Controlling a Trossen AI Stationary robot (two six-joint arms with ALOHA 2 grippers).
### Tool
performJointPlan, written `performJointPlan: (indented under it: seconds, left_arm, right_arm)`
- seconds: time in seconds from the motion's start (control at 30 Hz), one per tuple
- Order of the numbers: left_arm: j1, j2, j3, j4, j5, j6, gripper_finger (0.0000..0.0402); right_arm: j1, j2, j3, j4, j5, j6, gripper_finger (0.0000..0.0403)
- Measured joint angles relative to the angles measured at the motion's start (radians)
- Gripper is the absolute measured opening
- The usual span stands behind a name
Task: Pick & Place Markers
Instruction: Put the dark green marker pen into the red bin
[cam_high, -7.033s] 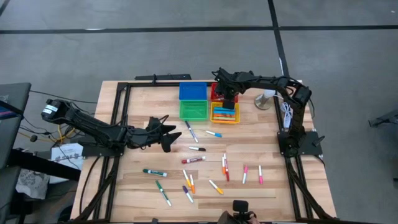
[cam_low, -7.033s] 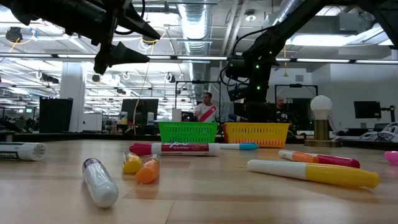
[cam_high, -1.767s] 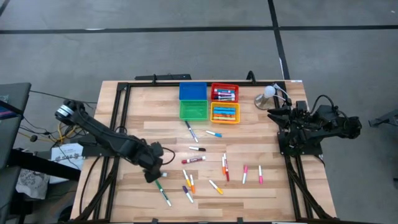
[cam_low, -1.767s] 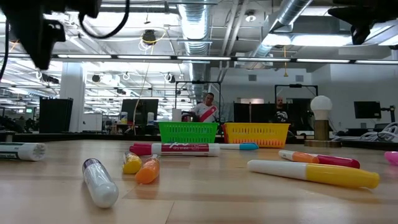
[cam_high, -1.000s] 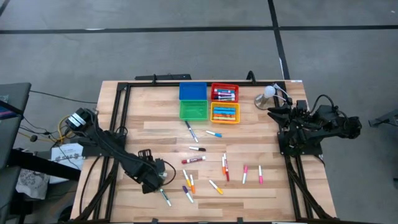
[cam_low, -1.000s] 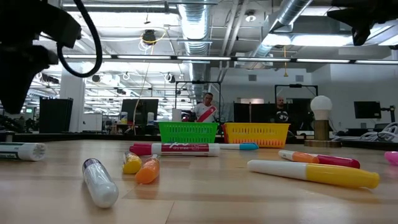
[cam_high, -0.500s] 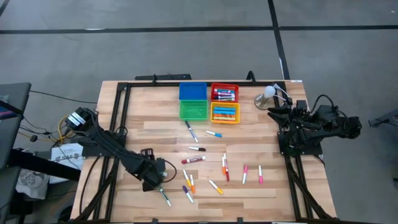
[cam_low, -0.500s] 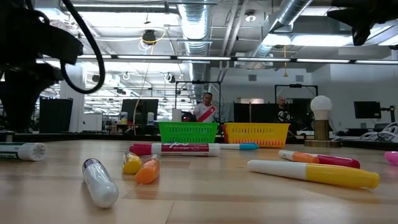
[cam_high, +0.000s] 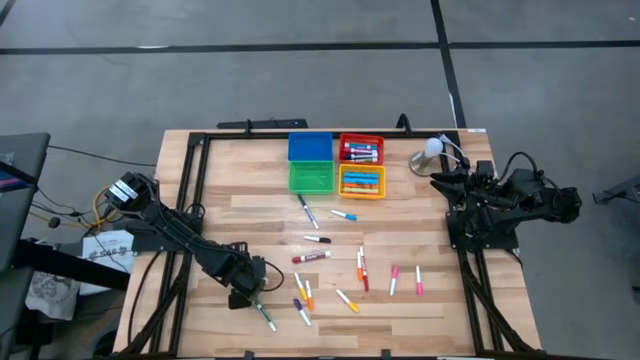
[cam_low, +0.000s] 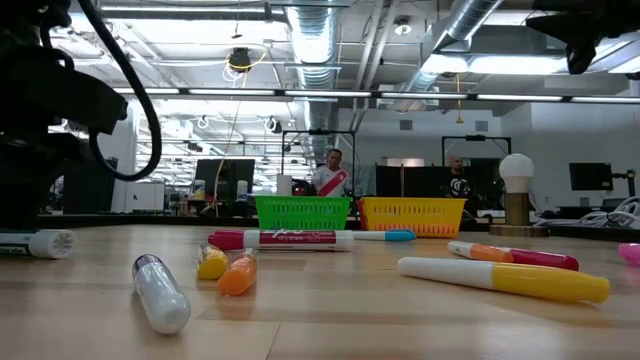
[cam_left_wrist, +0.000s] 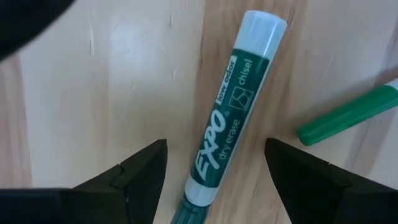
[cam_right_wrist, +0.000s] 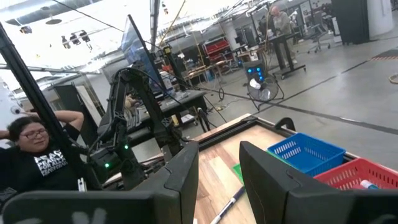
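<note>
A dark green Expo marker (cam_left_wrist: 227, 118) with a pale end lies flat on the wood. My left gripper (cam_left_wrist: 214, 154) hangs over it near the table's near-left part (cam_high: 245, 285), open, one finger on each side of the barrel and clear of it. In the high view the gripper hides that marker. A second green marker (cam_left_wrist: 348, 115) lies close by. More markers lie scattered over the table's near middle (cam_high: 361, 268). My right gripper (cam_right_wrist: 217, 163) is open and empty, folded back at the table's right edge (cam_high: 470, 195).
Four bins stand at the far middle: blue (cam_high: 310, 147), red (cam_high: 361, 149), green (cam_high: 312, 177) and yellow (cam_high: 361, 182); the red and yellow hold markers. A white round lamp (cam_high: 432, 150) stands far right. Loose markers (cam_high: 302, 295) lie right of my left gripper. People show in the room behind.
My left gripper has come down toward the green Expo marker, moving across to the near-left part of the table. The markers have not moved.
</note>
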Motion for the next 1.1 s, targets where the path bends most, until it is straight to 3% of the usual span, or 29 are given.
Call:
performJointPlan:
  seconds: [1.1]
  left_arm:
    - [0.015,-0.002,-0.035,0.065,-0.014,0.002,0.0268]
  right_arm:
    - [0.0,0.0,0.0,0.0,0.0,0.001,0.0107]
